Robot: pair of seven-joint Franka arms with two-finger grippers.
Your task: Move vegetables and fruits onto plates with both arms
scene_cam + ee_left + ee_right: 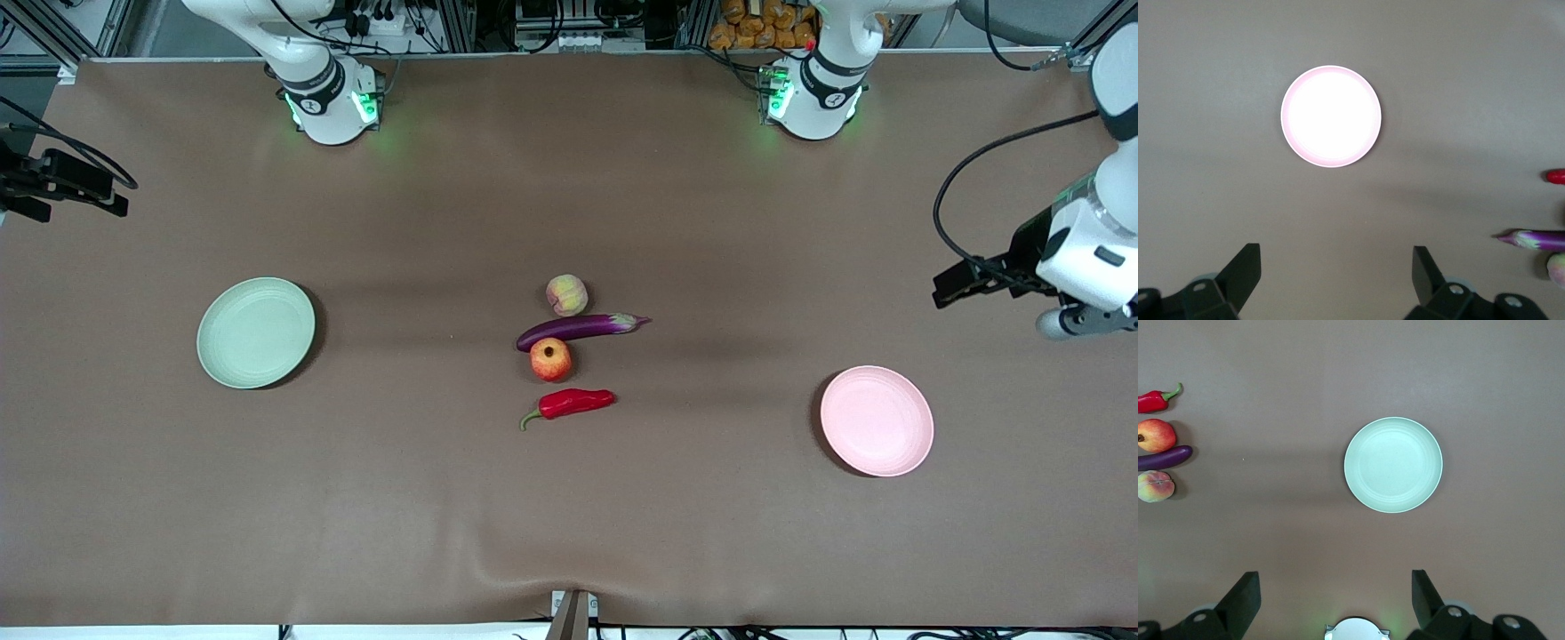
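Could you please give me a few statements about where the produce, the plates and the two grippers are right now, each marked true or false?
1. The peach lies on the pink plate. False: it lies on the table beside the eggplant, and the plate holds nothing.
2. The chili pepper is nearer to the front camera than the red-orange fruit. True.
3. The green plate sits toward the right arm's end of the table. True.
4. The left gripper is shut on the eggplant. False: its fingers are open and hold nothing.
5. The right gripper has open fingers. True.
6. The eggplant lies on the green plate. False: it lies between the peach and the red-orange fruit.
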